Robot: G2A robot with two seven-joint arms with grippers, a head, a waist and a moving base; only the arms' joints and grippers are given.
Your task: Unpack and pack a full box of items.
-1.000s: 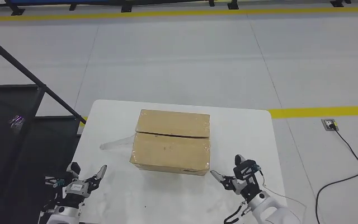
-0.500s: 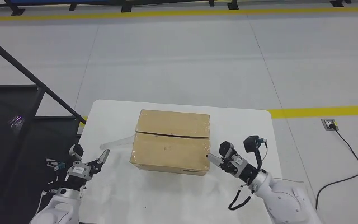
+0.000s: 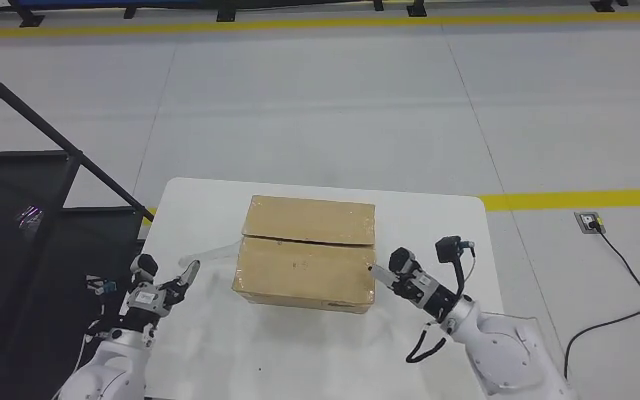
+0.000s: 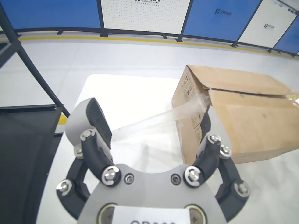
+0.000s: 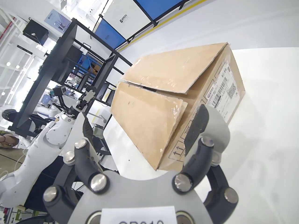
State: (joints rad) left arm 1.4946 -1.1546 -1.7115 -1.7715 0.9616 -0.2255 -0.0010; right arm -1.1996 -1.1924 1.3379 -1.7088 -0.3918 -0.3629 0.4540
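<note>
A brown cardboard box (image 3: 305, 255) sits in the middle of the white table (image 3: 300, 350), its two top flaps down with a slit between them. A clear tape strip (image 3: 205, 255) trails from the box's left end onto the table. My left gripper (image 3: 168, 270) is open to the left of the box, near the strip's loose end; in the left wrist view the tape strip (image 4: 151, 121) runs between its fingers (image 4: 98, 120). My right gripper (image 3: 388, 264) is open at the box's near right corner. In the right wrist view the box (image 5: 163, 82) corner lies between the open gripper (image 5: 142, 129) fingers.
A black frame and rack (image 3: 40, 230) stand off the table's left side. The box's right end carries a shipping label (image 5: 224, 87). Bare tabletop lies in front of the box and along its right. A cable (image 3: 600, 330) lies on the floor to the right.
My right gripper has risen a little beside the box's near right corner. My left gripper has moved forward toward the tape strip.
</note>
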